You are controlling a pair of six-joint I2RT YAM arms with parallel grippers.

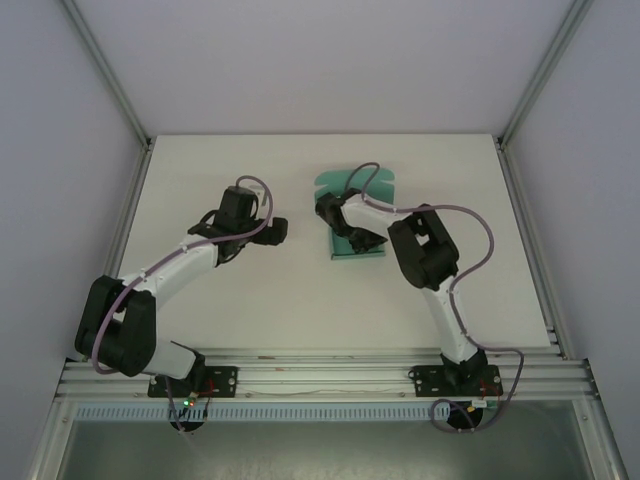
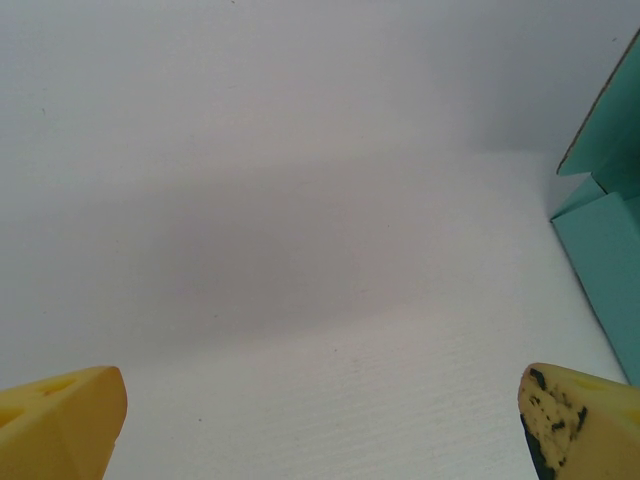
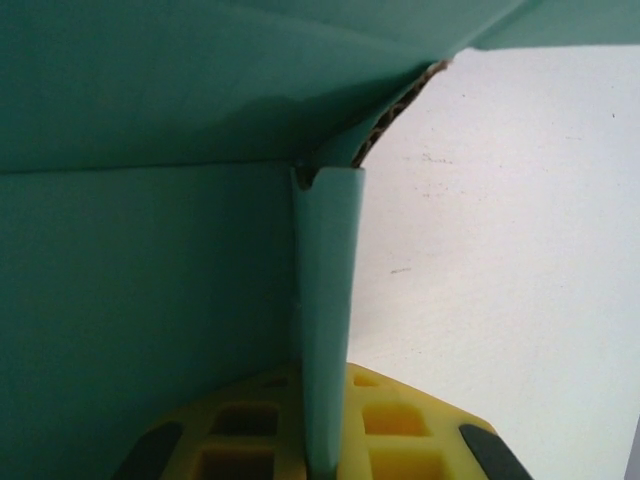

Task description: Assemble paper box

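The paper box (image 1: 336, 183) is teal-green card lying at the centre back of the table, partly folded, with flaps raised. My right gripper (image 1: 358, 240) sits over its near part. In the right wrist view an upright folded wall (image 3: 328, 300) of the box runs straight down between the yellow fingers (image 3: 410, 425), and the right gripper (image 3: 325, 445) is shut on it. My left gripper (image 1: 275, 232) hovers to the left of the box, apart from it. Its yellow fingertips (image 2: 60, 425) stand wide apart, open over bare table, with the paper box's edge (image 2: 610, 250) at the right.
The white table (image 1: 250, 300) is enclosed by aluminium posts and pale walls on the left (image 1: 110, 90) and right (image 1: 545, 90). A metal rail (image 1: 320, 375) carrying both arm bases runs along the near edge.
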